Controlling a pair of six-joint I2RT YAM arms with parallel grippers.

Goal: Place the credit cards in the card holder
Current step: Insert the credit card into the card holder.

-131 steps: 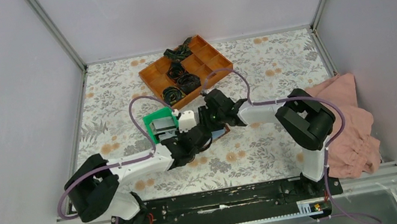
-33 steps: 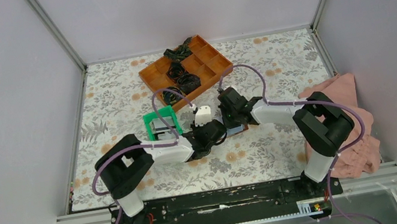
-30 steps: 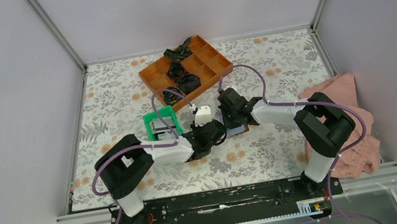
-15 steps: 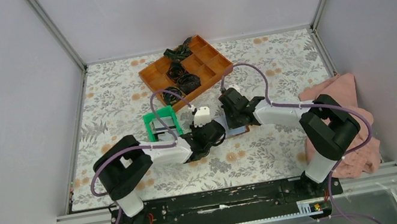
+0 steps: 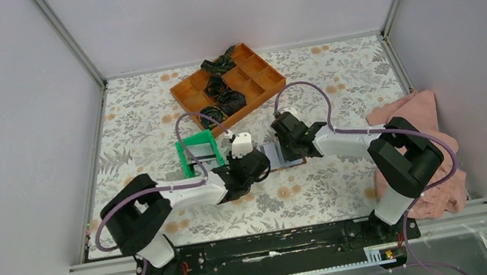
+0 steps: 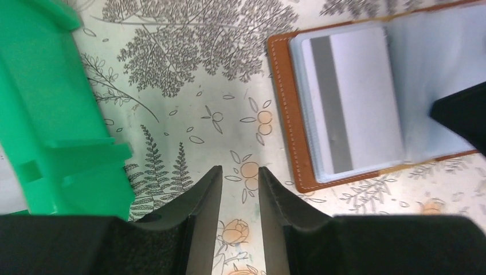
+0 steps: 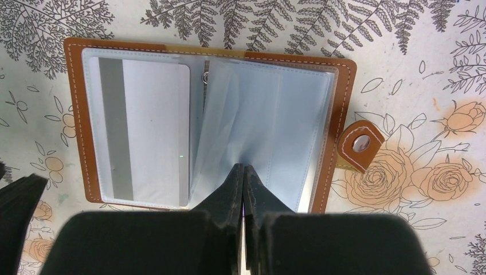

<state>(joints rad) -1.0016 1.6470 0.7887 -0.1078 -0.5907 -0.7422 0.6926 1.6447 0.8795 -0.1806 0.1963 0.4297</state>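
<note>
The top view looks steeply down from high over the near edge, taking in the whole counter (image 5: 343, 83). Each wrist view looks straight down from close above it past its own fingers (image 6: 198, 217); both share the card holder (image 7: 206, 120).

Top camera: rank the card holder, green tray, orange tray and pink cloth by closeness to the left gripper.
1. card holder, just right of the left gripper.
2. green tray, to its left.
3. orange tray, at the back.
4. pink cloth, far right edge.
</note>
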